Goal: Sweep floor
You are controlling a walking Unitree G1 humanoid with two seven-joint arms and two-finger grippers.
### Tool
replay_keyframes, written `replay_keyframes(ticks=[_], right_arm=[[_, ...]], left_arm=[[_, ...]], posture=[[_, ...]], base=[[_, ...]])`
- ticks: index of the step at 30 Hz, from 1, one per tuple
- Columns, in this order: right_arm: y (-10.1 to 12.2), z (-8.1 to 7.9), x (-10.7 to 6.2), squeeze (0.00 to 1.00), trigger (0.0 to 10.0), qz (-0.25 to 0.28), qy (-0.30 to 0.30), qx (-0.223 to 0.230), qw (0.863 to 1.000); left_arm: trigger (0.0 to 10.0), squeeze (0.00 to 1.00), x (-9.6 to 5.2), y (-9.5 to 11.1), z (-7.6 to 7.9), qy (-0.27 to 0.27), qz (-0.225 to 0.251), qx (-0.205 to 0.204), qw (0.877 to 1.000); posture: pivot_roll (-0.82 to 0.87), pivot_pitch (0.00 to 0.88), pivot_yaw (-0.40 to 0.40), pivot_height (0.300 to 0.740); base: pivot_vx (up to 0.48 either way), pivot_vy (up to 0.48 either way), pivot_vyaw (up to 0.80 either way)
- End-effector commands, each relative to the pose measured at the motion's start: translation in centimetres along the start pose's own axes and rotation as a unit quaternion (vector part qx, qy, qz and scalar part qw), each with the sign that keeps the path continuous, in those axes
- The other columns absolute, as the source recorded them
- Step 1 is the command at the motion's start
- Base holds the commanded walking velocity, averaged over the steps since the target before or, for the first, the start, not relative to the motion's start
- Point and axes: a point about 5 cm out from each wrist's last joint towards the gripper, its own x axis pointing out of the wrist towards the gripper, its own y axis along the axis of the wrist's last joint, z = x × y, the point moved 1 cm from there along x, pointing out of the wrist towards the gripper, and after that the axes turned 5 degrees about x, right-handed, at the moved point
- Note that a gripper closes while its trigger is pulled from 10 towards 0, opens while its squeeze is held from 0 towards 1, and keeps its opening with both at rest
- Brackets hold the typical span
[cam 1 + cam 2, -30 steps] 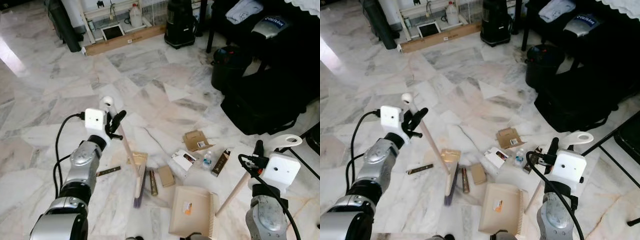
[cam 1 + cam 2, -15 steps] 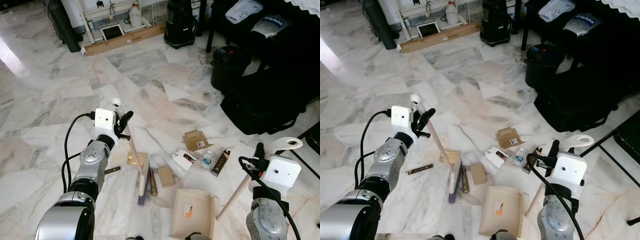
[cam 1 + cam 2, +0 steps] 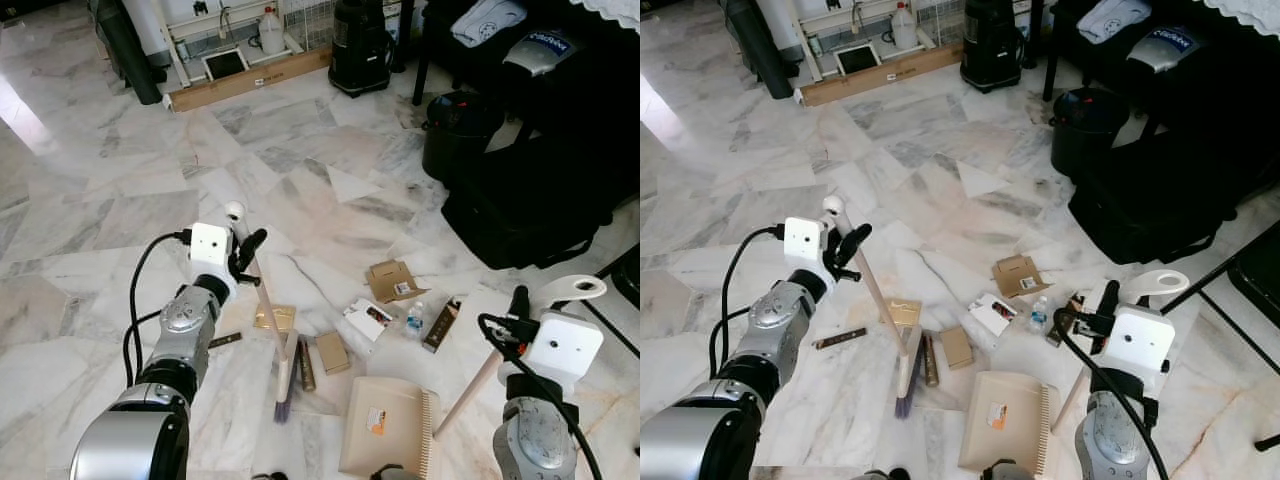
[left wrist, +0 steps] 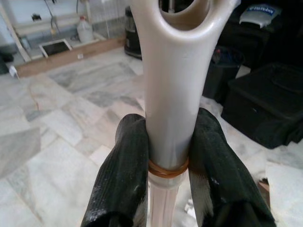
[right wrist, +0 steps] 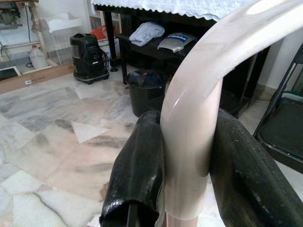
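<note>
**Entry: sweeping litter into the dustpan, marble floor**

- Left claw (image 3: pixel 243 262): clamped on the broom (image 3: pixel 268 318) near the top of its pale handle; in the left wrist view both fingers (image 4: pixel 124 170) press the handle from either side, just above a brown ring.
- Broom: tilted, head (image 3: pixel 283 375) down on the floor (image 3: pixel 120 200), bristles at about 9 o'clock of the dustpan.
- Right claw (image 3: pixel 520 310): closed on the dustpan handle (image 3: pixel 500 355); in the right wrist view the fingers (image 5: pixel 137 170) grip the looped cream end.
- Dustpan (image 3: pixel 385 425): lying flat on the floor, toothed edge toward the right arm.
- Litter, taken from the dustpan: small box (image 3: pixel 331 352) and dark stick (image 3: pixel 306 364) at 10 o'clock, just beside the broom head; flat gold packet (image 3: pixel 274 317) behind the handle; white card (image 3: pixel 368 318), small bottle (image 3: pixel 414 319) and dark carton (image 3: pixel 441 324) at 12 o'clock; open cardboard box (image 3: pixel 391 280) further out at 12; a thin dark strip (image 3: pixel 218 342) well apart at 9.
- Surround: black bin (image 3: pixel 455 130) and black bag (image 3: pixel 530 200) at 1 o'clock.

**Handling note (judgement):** Step in hand looks like drawing the nearest pieces toward the pan. Keep the bristles flat on the marble, use short strokes, and hold the pan's lip down so the box does not slide beneath. The light card may skid sideways; the bottle may roll. Gather the 12 o'clock group separately.
</note>
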Motion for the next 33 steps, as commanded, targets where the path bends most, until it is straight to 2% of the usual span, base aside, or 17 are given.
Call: replay_keyframes(ticks=[1, 15, 33], right_arm=[[0.9, -0.2, -0.2, 0.0, 10.0, 0.019, 0.0, 0.007, 1.0], [0.8, 0.0, -0.3, 0.0, 10.0, 0.018, -0.003, 0.006, 1.0], [0.7, -0.2, -0.2, 0.0, 10.0, 0.017, -0.002, 0.009, 1.0]], left_arm=[[10.0, 0.0, 0.2, 0.9, -0.9, 0.012, 0.018, 0.017, 1.0], [10.0, 0.0, 0.6, 1.1, 0.2, -0.01, 0.025, 0.005, 1.0], [10.0, 0.0, 0.6, 0.7, 0.6, -0.043, 0.013, -0.005, 0.999]], posture=[[-0.12, 0.166, 0.102, 0.74], [-0.12, 0.169, 0.108, 0.74], [-0.12, 0.165, 0.111, 0.74]], base=[[0.0, 0.0, 0.0], [0.0, 0.0, 0.0], [0.0, 0.0, 0.0]])
